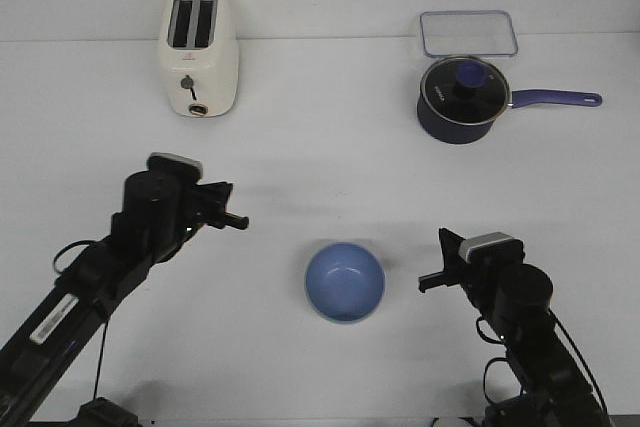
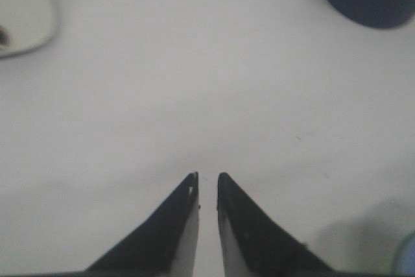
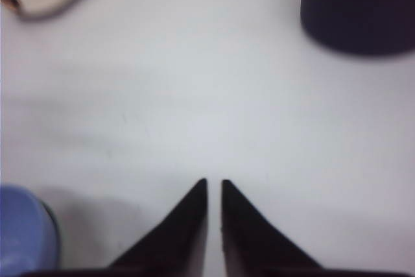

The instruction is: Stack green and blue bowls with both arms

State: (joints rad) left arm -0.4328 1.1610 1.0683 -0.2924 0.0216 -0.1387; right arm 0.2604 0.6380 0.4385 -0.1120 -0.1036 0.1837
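Low centre of frame, your blue bowl (image 1: 344, 281) sits alone; both tools, left (image 1: 240, 220) and right (image 1: 427, 282), nearly together, grip nothing

Left arm (image 1: 120, 247) reaches in from near left, right arm (image 1: 520, 327) from near right; both grippers (image 2: 206, 178) (image 3: 214, 183) nearly closed, empty.

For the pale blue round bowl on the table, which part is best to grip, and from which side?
Probably its thin rim. The pale blue glossy round bowl sits upright and open, with nothing inside. The right hand is nearer, so come from above on the bowl's right side, one finger inside the wall and one outside.
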